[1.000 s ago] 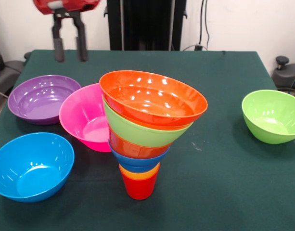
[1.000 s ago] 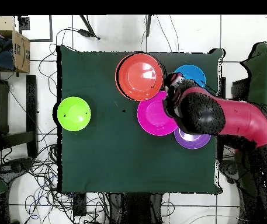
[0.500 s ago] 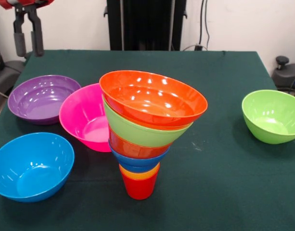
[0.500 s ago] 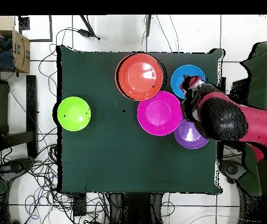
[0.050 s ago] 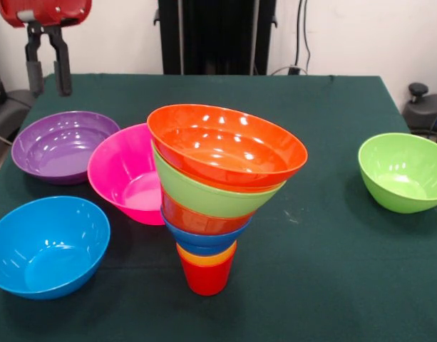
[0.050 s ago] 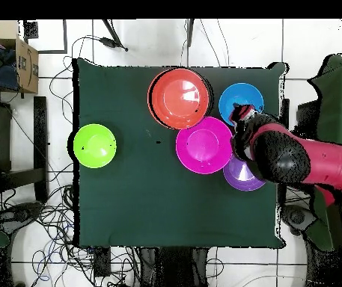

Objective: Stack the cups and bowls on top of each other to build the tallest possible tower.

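Nearest the front camera, the tower [image 5: 217, 192] of nested glossy plastic cups and bowls stands upright on the dark green cloth-covered table [image 5: 325, 271]: a narrow red tapered cup [image 5: 206, 278] is lowest, an orange cup [image 5: 206, 255] sits in it, then a small blue bowl [image 5: 204, 237], a small orange-red bowl [image 5: 200, 219], a lime green bowl [image 5: 204, 194] and a large orange-red bowl [image 5: 227, 147] on top, tilted a little. To its left at the table's near corner rests a round light blue plastic bowl [image 5: 45, 246]. Just behind the tower, a large glossy pink bowl [image 5: 125, 174] sits, partly hidden by the stack, and beside it farther back a purple bowl [image 5: 61, 146]. Well apart on the right lies a second lime green bowl [image 5: 403, 171]. Farthest back, the gripper [image 5: 48, 71] hangs above the table's far left edge, behind the purple bowl, its two black fingers [image 5: 63, 68] parted narrowly and holding nothing.
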Tool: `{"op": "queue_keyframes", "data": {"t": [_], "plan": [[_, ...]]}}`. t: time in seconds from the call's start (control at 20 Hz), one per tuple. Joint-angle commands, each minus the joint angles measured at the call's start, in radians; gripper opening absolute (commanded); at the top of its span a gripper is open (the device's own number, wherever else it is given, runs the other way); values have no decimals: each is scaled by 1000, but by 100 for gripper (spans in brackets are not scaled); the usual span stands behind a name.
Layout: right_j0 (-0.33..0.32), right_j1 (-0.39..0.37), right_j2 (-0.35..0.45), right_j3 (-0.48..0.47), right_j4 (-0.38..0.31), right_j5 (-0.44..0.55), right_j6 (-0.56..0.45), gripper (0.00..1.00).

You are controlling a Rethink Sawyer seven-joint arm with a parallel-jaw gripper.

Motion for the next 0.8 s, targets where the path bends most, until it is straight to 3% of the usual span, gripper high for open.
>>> {"op": "queue_keyframes", "data": {"t": [0.05,0.8], "plan": [[29,80,16,79,-122,-32,-159,100],[39,164,-31,76,-245,-175,-85,100]]}}
